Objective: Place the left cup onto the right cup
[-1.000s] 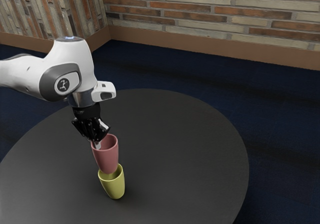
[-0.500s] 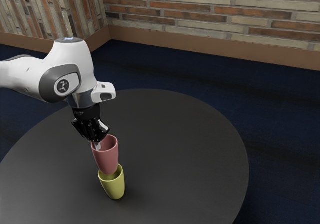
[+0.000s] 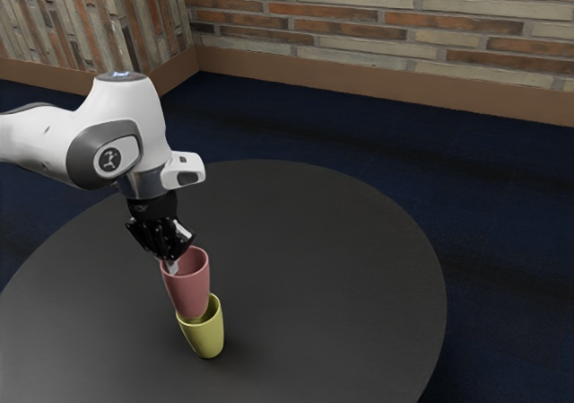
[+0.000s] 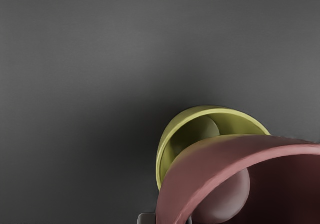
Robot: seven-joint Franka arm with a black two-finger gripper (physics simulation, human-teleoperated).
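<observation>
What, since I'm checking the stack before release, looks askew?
The pink cup sits partly in the yellow cup but leans toward the exterior view's left, its rim off-centre over the yellow one.

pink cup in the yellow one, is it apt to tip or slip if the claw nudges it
Probably tippy: the pink cup leans in the yellow cup, seated only partway, making a tall stack on a narrow base. Its smooth tapered wall looks rigid but likely slippery, so the claw, pinching the rim, may lose it.
</observation>
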